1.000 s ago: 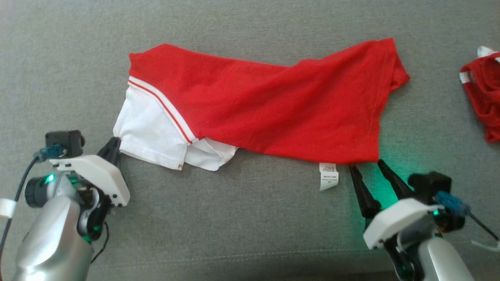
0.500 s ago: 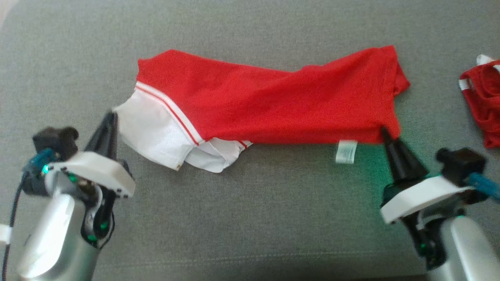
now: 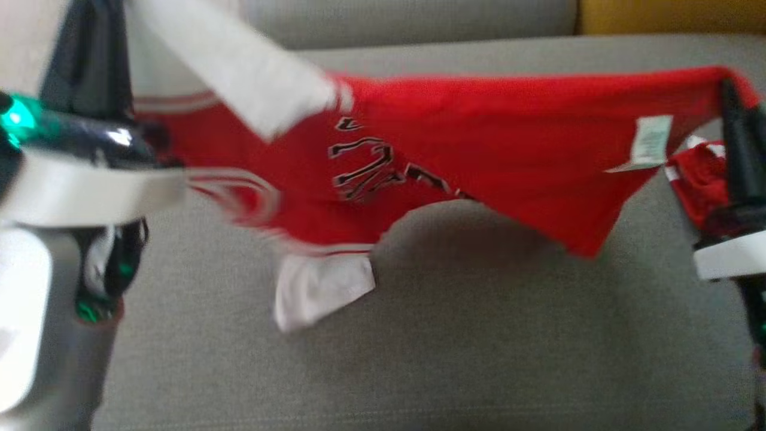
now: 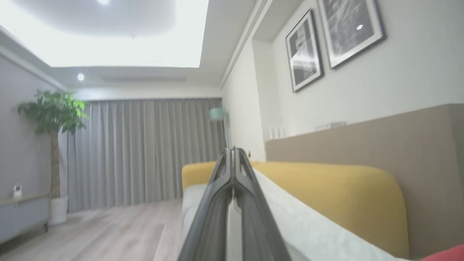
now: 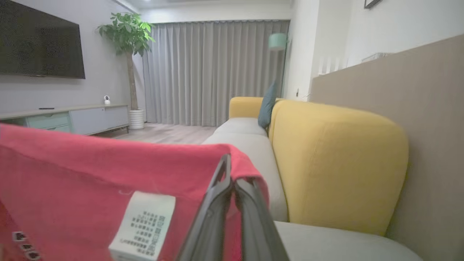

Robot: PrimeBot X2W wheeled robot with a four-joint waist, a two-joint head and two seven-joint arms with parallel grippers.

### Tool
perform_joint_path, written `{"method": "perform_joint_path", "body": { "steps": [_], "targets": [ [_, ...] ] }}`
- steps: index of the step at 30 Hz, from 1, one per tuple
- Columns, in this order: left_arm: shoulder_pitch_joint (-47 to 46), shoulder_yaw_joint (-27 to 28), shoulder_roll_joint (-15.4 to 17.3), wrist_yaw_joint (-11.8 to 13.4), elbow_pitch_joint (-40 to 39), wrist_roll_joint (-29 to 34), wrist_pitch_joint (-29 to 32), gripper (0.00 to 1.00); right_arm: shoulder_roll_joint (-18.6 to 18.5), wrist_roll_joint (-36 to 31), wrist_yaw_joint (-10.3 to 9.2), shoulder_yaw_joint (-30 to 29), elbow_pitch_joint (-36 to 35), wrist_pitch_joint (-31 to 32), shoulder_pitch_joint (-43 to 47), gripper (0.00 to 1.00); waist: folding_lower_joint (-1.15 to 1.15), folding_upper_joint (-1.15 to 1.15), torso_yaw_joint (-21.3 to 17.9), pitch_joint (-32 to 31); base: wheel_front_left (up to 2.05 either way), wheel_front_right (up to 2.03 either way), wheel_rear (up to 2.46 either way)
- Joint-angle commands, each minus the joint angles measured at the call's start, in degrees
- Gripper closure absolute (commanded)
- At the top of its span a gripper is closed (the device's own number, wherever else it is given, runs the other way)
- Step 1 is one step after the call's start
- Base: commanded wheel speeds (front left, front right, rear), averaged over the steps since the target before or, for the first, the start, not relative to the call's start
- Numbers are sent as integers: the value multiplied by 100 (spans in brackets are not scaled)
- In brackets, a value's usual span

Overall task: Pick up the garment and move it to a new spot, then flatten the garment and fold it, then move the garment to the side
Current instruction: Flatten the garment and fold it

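L pincer (image 4: 233, 154): closed, pinching white end of shirt (image 3: 479, 137).
R pincer (image 5: 230, 174): closed on shirt's red corner (cloth folds over the finger tips in wrist view).
The shirt: red w/ white panels and dark lettering, held up and stretched between both pincers above sofa seat (image 3: 449, 359). Its middle sags and its white flap (image 3: 323, 287) hangs lowest.
Item, care label (image 3: 649, 140): dangles from hem near R pincer.
Item, second red garment (image 3: 697, 179): on seat at far right, beside R pincer.
Item, yellow backrest (image 5: 337, 163): behind seat.
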Motion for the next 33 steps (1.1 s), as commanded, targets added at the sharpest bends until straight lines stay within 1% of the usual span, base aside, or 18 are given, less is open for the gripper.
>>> {"method": "perform_joint_path", "body": {
  "steps": [1,6,11,14,17,19,20,23,25,29,33],
  "targets": [
    [-534,267,264,46,-314,82,98,100,-160,51,22,-34,-359,127,-275,100,0,0,-28,-322,0,0,0],
    [-977,155,276,60,-569,180,414,100,-251,179,22,-239,-600,435,-341,100,0,0,-94,-579,0,0,0],
    [-1167,10,210,18,-474,130,590,100,-212,285,22,-242,-614,597,-386,100,0,0,-113,-604,0,0,0],
    [-1305,-88,127,-55,-168,42,614,100,-211,364,22,-159,-467,637,-509,100,0,0,-90,-530,0,0,0],
    [-1597,-202,2,-194,460,-56,557,100,-217,473,22,-86,-132,582,-809,100,0,0,-76,-381,0,0,0],
    [-1935,-284,-97,-328,1033,-71,411,100,-248,562,22,-6,254,482,-1166,100,0,0,-77,-235,0,0,0],
    [-1935,-284,-97,-328,1033,-71,411,100,-248,562,22,-6,254,482,-1166,100,0,0,-77,-235,0,0,0],
    [-2551,-369,-256,-535,2100,-42,31,100,-296,666,22,225,978,233,-1910,100,0,0,-121,-20,0,0,0],
    [-2971,-392,-362,-643,2886,-24,-241,100,-279,728,22,385,1584,-28,-2452,100,0,0,-169,58,0,0,0],
    [-3801,-424,-524,-778,4283,117,-751,100,-220,631,22,785,2885,-698,-3492,100,0,0,-240,90,0,0,0],
    [-4481,-373,-662,-846,5265,218,-922,100,98,686,22,1049,4287,-1420,-4413,100,0,0,-309,177,0,0,0]
  ]
}}
